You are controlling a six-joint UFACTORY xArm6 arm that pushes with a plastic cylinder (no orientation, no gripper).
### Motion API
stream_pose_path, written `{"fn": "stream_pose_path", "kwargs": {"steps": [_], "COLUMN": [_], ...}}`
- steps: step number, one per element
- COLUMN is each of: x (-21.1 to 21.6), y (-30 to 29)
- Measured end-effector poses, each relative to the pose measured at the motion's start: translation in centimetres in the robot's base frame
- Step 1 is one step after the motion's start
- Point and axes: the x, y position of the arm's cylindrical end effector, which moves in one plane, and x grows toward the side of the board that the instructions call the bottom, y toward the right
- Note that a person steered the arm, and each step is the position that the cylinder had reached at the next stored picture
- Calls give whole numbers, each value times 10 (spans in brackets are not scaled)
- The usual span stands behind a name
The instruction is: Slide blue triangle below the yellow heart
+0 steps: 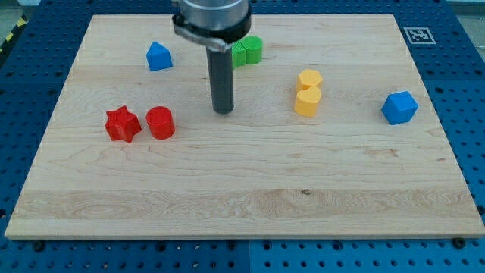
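The blue triangle point(158, 56) lies near the view's upper left of the wooden board point(242, 197). Two yellow blocks touch each other right of centre: the lower one looks like the yellow heart, the upper one is a rounded many-sided block. My tip point(223, 111) rests on the board near the middle, below and right of the blue triangle and well left of the yellow blocks. It touches no block.
A red star point(122, 123) and a red cylinder point(160, 122) sit side by side at the left. Green blocks point(248, 50) lie at the top centre, partly hidden behind the rod. A blue cube-like block point(399, 107) sits at the right.
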Motion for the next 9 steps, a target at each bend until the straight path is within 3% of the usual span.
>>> {"fn": "stream_pose_path", "kwargs": {"steps": [2,3,4,5,6,7,8,9], "x": [-3,-3,-23,-76,-117,-148,-140,-87], "y": [-40,-109,-183,-232,-247,-219,-137,-47]}}
